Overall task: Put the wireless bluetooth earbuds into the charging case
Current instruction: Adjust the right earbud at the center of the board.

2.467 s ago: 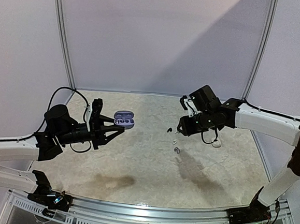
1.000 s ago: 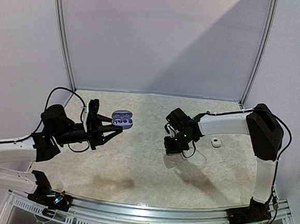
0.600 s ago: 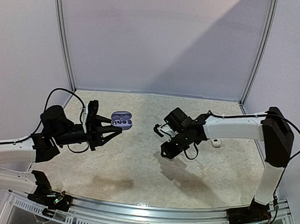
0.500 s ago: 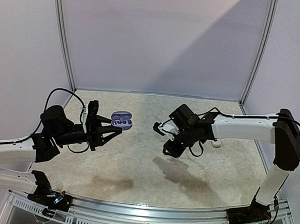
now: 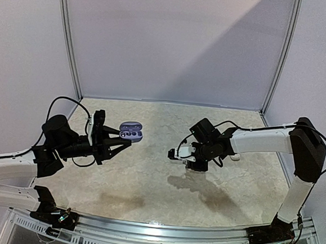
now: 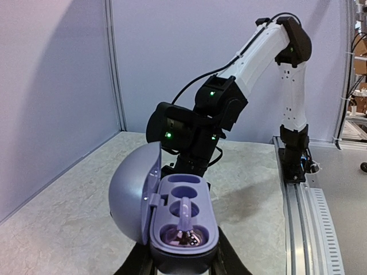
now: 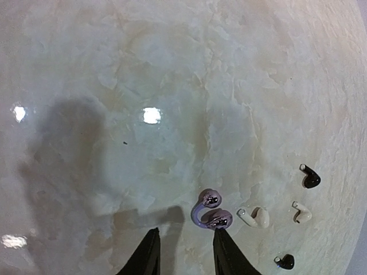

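My left gripper [image 6: 182, 264] is shut on the base of the open lavender charging case [image 6: 183, 229], held above the table with its lid [image 6: 133, 197] swung left. One lavender clip-shaped earbud [image 6: 184, 220] sits in the case, which also shows as a small open shell [image 5: 131, 132] in the top view. My right gripper [image 7: 186, 252] hangs open over the table, nothing between its fingers. A second lavender earbud [image 7: 209, 210] lies on the table just beyond the right fingertip [image 7: 225, 252]. In the top view the right gripper [image 5: 192, 164] points down at mid-table.
Loose on the table right of the lavender earbud lie two white earbuds [image 7: 255, 216] [image 7: 302, 212] and two black ones [image 7: 310, 177] [image 7: 285, 262]. A small white case [image 5: 235, 157] lies beside the right forearm. The aluminium rail [image 5: 154, 229] borders the near edge.
My right gripper closed slightly while the right arm swung and turned down over the loose earbuds. The left arm and the case stayed put.
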You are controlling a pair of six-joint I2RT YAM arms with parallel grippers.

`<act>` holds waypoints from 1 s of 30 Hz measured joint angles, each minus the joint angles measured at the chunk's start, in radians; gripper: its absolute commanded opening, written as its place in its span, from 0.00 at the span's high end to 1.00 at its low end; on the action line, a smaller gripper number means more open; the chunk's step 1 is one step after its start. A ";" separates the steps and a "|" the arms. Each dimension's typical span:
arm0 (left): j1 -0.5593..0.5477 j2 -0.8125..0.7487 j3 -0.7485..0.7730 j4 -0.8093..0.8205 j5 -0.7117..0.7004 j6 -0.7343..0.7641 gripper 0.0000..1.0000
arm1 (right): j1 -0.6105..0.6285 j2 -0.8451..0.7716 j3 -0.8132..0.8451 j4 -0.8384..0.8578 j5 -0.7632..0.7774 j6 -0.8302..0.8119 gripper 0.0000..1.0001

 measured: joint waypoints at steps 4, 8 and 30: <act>0.002 0.000 -0.003 -0.005 -0.002 0.000 1.00 | -0.010 0.039 0.021 0.000 0.002 -0.066 0.79; 0.002 -0.006 -0.009 -0.009 -0.008 0.000 1.00 | -0.012 0.057 0.023 -0.019 0.009 -0.115 0.80; 0.011 -0.006 -0.016 -0.018 -0.018 0.000 1.00 | -0.045 0.158 0.128 -0.042 0.046 -0.199 0.83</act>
